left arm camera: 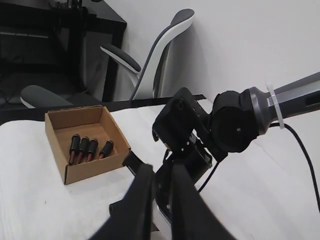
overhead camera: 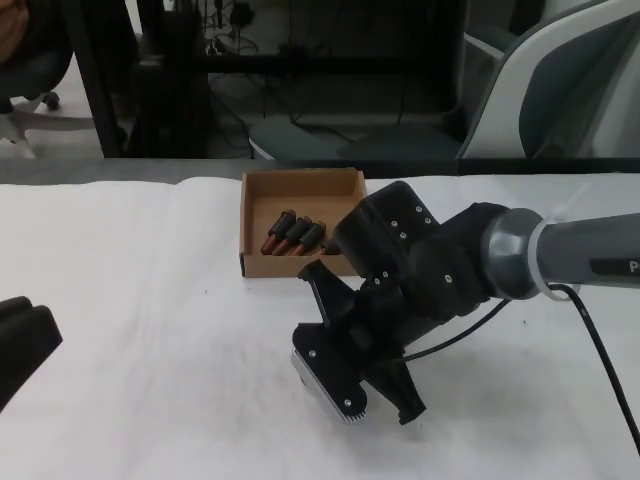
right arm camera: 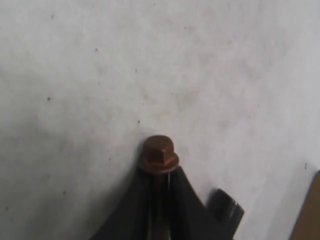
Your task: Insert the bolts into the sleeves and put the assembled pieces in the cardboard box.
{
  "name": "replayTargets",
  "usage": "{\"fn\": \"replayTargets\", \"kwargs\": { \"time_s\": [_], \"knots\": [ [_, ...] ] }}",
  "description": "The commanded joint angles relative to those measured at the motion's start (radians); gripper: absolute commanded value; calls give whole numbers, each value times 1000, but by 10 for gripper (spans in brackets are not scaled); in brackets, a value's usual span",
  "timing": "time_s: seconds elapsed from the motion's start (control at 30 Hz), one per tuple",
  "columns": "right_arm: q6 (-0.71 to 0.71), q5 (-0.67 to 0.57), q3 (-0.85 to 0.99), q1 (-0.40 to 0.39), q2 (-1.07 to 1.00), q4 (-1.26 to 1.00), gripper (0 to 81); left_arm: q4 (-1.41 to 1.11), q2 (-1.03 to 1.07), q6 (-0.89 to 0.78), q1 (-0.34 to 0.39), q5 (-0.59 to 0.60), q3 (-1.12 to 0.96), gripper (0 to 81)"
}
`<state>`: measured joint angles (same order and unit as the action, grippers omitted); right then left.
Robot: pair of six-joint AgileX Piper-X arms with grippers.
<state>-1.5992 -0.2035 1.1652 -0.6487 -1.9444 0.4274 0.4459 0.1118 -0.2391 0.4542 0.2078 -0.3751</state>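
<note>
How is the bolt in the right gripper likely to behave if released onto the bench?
The bolt looks like rigid metal, so it should not bend in the right gripper. Its hex head has flats, which would probably limit rolling.

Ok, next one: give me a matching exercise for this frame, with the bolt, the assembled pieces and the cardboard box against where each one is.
Things:
1. bolt
2. assembled pieces
3. cardboard box

Places:
a. standing open on the white bench
b. clamped in the right gripper
c. lying side by side inside the box

Pairs: 1-b, 2-c, 3-a.
</note>
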Motion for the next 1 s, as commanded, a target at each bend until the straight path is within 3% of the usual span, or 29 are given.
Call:
{"fn": "replayTargets", "kwargs": {
  "time_s": [0.0, 0.23, 0.37, 0.43, 0.97],
  "knots": [
    [0, 10, -9, 2, -34, 41, 158, -16, 0, 8, -3, -5, 0, 148],
    [8, 53, -9, 2, -34, 41, 155, -16, 0, 8, -3, -5, 0, 148],
    [124, 58, -9, 0, -9, 39, 134, -16, 0, 8, -3, -5, 0, 148],
    [195, 54, -9, -3, 14, 38, 4, -16, 0, 8, -3, -5, 0, 148],
    [984, 8, -9, -62, 404, 29, 6, 10, 44, 63, -3, 3, 0, 148]
  ]
}}
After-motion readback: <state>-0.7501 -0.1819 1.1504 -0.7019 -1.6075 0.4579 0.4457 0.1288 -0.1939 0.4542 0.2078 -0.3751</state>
